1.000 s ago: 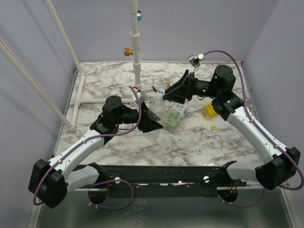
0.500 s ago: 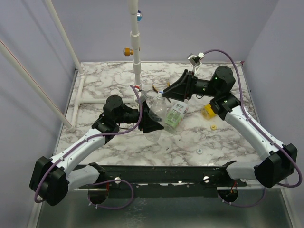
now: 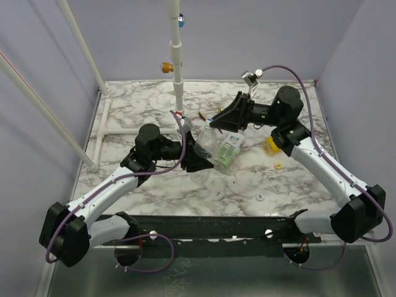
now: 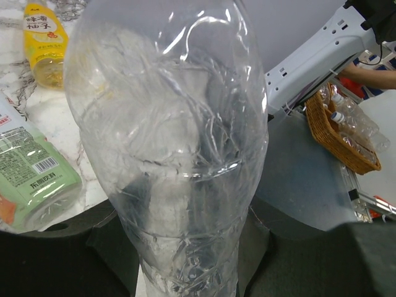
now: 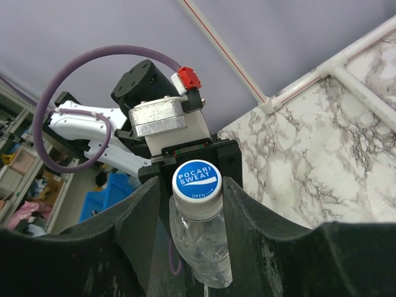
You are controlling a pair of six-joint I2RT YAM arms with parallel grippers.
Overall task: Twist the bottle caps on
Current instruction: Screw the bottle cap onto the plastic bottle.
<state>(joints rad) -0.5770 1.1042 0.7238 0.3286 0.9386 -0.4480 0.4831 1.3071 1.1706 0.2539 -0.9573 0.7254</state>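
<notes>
**Top view:** the left claw (image 3: 197, 156) is clamped on the body of a clear bottle (image 3: 202, 143), which it holds tilted over the marbled table (image 3: 136, 105). The right claw (image 3: 215, 122) sits at the bottle's mouth, where a blue cap (image 3: 209, 121) shows. Just beside them a green-labelled bottle (image 3: 228, 150) lies on its side. Further right lies a yellow bottle (image 3: 271, 144) with a yellow cap (image 3: 278, 166) near it. A whitish cap (image 3: 260, 197) lies towards the front edge.

**Left wrist:** the gripped bottle's crumpled, see-through wall fills the view, with no label on it and nothing visible inside. The yellow bottle's label carries dark characters, among them "柚子". The green label has a barcode and fine print that is unreadable. Off the table, a wicker basket (image 4: 337, 133) holds several clear bottles.

**Right wrist:** the blue cap sits on the clear bottle's neck and reads "POCARI SWEAT" with "OPEN" beneath. The right claw's fingers (image 5: 244, 210) are partly open, one on each side of the cap
</notes>
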